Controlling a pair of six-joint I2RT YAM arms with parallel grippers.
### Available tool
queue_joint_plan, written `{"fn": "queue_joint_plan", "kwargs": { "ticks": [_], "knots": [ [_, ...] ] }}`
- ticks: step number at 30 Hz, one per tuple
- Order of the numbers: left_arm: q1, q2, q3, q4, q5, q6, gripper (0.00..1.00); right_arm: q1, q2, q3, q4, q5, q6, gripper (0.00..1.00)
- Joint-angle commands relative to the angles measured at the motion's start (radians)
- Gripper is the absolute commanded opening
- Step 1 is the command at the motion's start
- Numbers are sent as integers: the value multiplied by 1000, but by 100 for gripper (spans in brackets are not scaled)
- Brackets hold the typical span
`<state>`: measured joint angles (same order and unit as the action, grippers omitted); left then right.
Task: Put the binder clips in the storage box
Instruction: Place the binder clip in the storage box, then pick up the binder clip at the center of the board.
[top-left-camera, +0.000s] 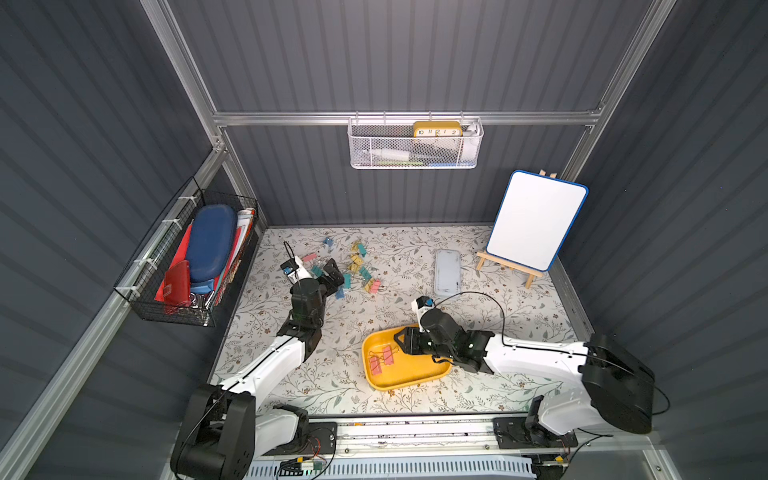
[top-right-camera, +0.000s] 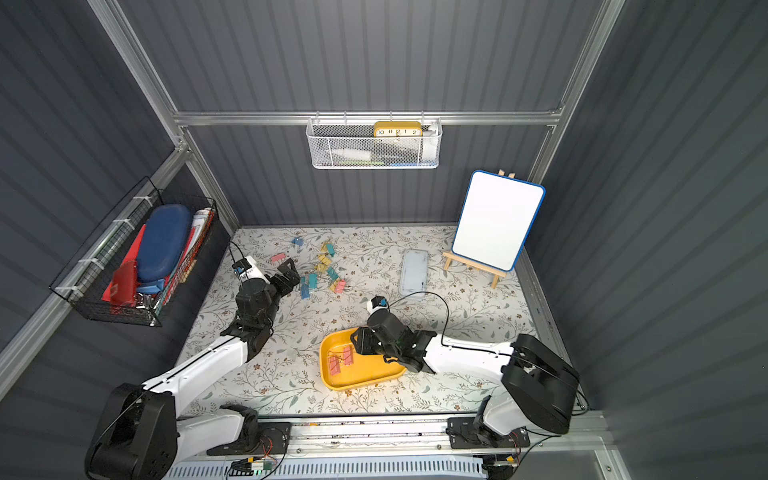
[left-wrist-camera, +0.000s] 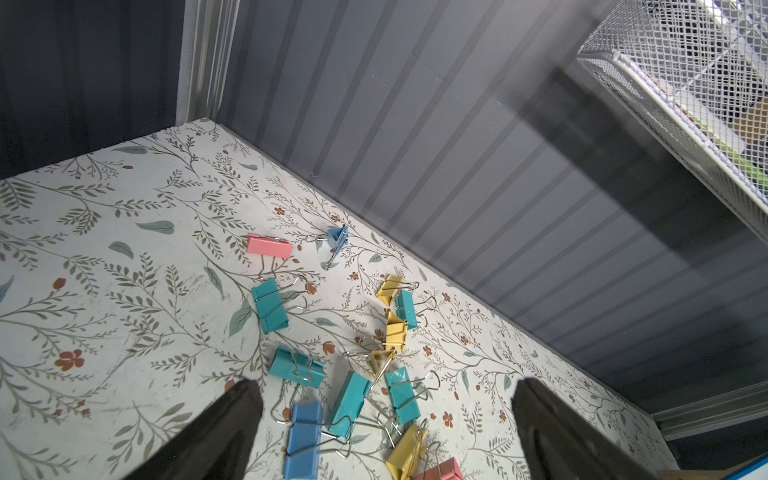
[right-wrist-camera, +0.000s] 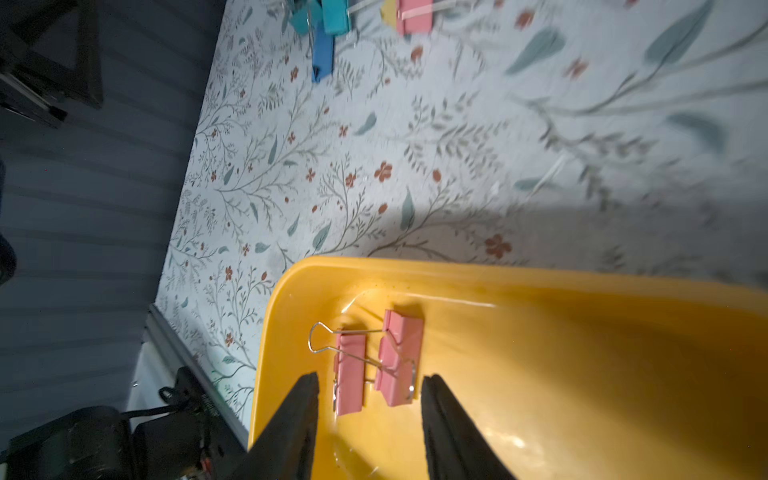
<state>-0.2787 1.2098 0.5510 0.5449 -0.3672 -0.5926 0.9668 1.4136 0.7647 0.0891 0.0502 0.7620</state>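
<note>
Below, the floral bench (top-left-camera: 415, 307) carries the yellow storage box (top-left-camera: 401, 384), directly under the right hand (right-wrist-camera: 372, 377). That hand is parted and pinches nothing. Two pink binder clips (right-wrist-camera: 399, 361) lie in the box between its fingertips. The left hand (left-wrist-camera: 386, 384), spread wide, hovers over loose binder clips (left-wrist-camera: 347, 399) scattered beneath and ahead of it.

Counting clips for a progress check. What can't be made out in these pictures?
- Top views: the right end effector and its arm cover part of the shallow yellow plastic tray; clips beneath, if any, are hidden.
- Top views: the left end effector overlaps the scattered coloured binder clips.
- Left wrist view: a pink clip is cut off by the frame edge.
- Right wrist view: the same scattered clips are edge-cropped and blurred.
</note>
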Motion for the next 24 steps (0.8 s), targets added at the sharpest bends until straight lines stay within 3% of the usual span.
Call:
{"fn": "queue_joint_plan", "kwargs": {
  "ticks": [1,5,9,12,18,24],
  "knots": [
    [3,-15,-7,16,9,6,99,-25,-12,129,-173,170,-232,45],
    [3,-9,-5,16,10,8,99,-106,158,387,-325,60,-379,45],
    [3,-8,-5,15,2,11,99,-169,398,688,-453,-54,-395,45],
    [3,-8,-2,10,-4,14,99,-205,534,822,-424,-131,-375,47],
    [3,-13,-3,10,-4,14,99,-262,744,966,-332,-256,-331,66],
    [3,-15,-2,8,0,14,99,-293,858,993,-267,-361,-295,70]
  ]
}}
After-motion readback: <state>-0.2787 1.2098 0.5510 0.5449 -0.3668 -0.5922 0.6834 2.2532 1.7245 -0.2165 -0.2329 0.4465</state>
